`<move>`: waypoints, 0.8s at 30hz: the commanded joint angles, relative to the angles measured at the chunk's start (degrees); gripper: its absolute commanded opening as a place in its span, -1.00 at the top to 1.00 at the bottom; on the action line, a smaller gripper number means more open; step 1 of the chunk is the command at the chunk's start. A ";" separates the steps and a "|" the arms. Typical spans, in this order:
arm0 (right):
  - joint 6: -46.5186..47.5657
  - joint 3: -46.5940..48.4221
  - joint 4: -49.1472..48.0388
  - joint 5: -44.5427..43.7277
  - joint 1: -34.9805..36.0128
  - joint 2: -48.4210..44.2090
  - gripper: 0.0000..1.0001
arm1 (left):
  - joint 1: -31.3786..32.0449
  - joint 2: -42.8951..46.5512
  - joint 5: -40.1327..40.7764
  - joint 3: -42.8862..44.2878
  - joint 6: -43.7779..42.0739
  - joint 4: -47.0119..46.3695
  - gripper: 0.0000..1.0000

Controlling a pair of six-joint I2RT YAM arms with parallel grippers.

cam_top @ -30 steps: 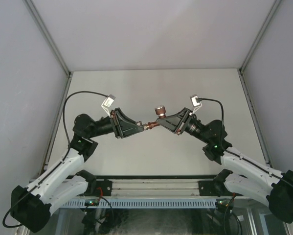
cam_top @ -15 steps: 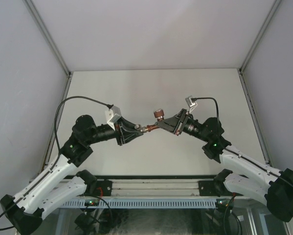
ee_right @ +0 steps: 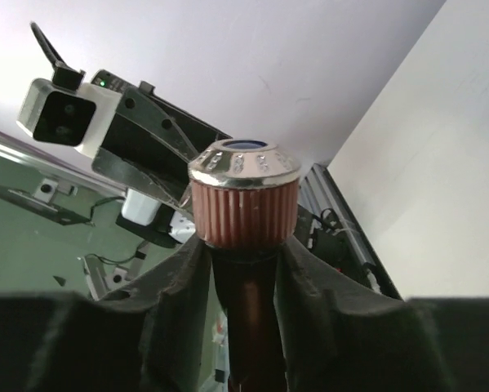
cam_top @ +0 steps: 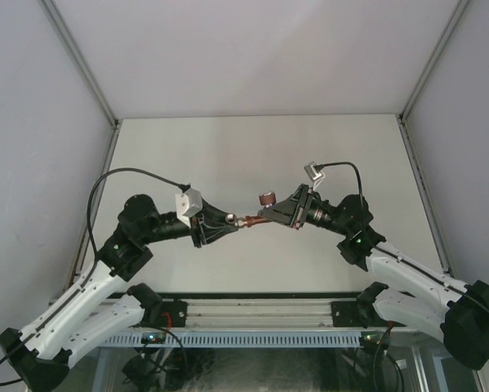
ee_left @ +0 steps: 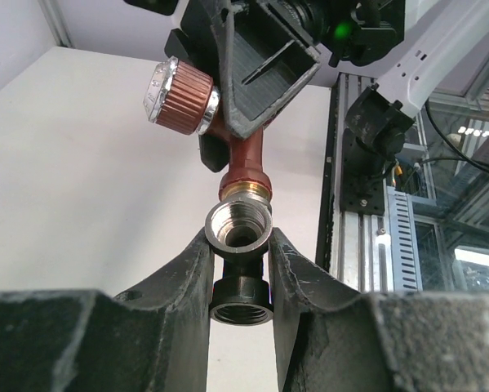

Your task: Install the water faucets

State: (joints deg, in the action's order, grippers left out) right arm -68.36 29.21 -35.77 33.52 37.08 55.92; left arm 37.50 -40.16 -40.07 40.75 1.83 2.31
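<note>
My two arms meet above the middle of the table. My right gripper [cam_top: 270, 212] is shut on the red-brown tap body [cam_top: 258, 216], whose ribbed knob [cam_top: 267, 198] sticks out sideways; the knob [ee_right: 244, 204] fills the right wrist view above the fingers. My left gripper [cam_top: 233, 219] is shut on the grey-silver metal fitting [ee_left: 239, 231], a small elbow with a dark threaded end [ee_left: 242, 297] below. In the left wrist view the tap body [ee_left: 242, 163] meets the fitting's far end with its brass collar [ee_left: 246, 193]. The two parts touch end to end in the top view.
The pale table [cam_top: 260, 147] is enclosed by white walls and metal frame posts [cam_top: 81, 65]. The arm bases sit on a silver metal rail [cam_top: 260, 310] at the near edge. Camera cables loop over both wrists.
Both wrists have rolled, but the tap's knob still points much the same way, and the left arm's elbow has shifted left. The parts stay joined tip to tip.
</note>
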 commanded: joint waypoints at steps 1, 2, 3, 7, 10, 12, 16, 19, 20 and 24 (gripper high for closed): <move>-0.26 1.82 -2.59 0.71 -0.41 0.07 0.46 | 0.43 0.40 -2.99 4.26 -2.71 -1.83 0.99; -0.49 1.81 -2.67 0.75 -0.47 0.07 0.61 | 0.39 0.35 -2.21 4.61 -3.48 -1.02 0.99; -0.88 1.81 -2.48 0.61 -0.51 0.09 0.74 | 0.45 0.47 -1.22 4.79 -4.93 0.28 0.99; -6.64 1.82 2.93 -1.74 -1.11 -0.16 1.00 | 1.63 1.13 3.76 5.34 -12.93 4.35 0.99; -14.32 1.82 4.82 -2.16 -1.22 -0.30 1.00 | 5.63 1.73 10.87 4.71 -20.16 5.16 0.99; -18.87 1.82 4.84 -2.19 -1.14 -0.10 1.00 | 8.31 0.95 16.56 4.91 -23.20 5.18 1.00; -22.78 3.52 6.79 0.52 -1.09 2.17 1.00 | 14.26 -0.47 23.98 4.82 -26.65 3.51 0.99; -25.94 3.64 5.74 2.76 -0.82 4.23 1.00 | 20.55 -0.36 34.18 3.97 -32.48 1.94 0.99; -26.05 3.58 6.18 2.67 -0.74 4.34 1.00 | 22.02 -0.54 37.01 3.90 -34.55 1.92 0.99; -24.94 3.64 9.11 1.34 -0.56 3.79 1.00 | 27.33 -1.41 45.38 4.36 -42.24 4.03 0.99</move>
State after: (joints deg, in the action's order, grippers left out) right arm -91.44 29.74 -26.87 33.10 35.44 60.47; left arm 60.45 -40.53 -6.50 42.24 -29.80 8.95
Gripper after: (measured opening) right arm 0.278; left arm 0.337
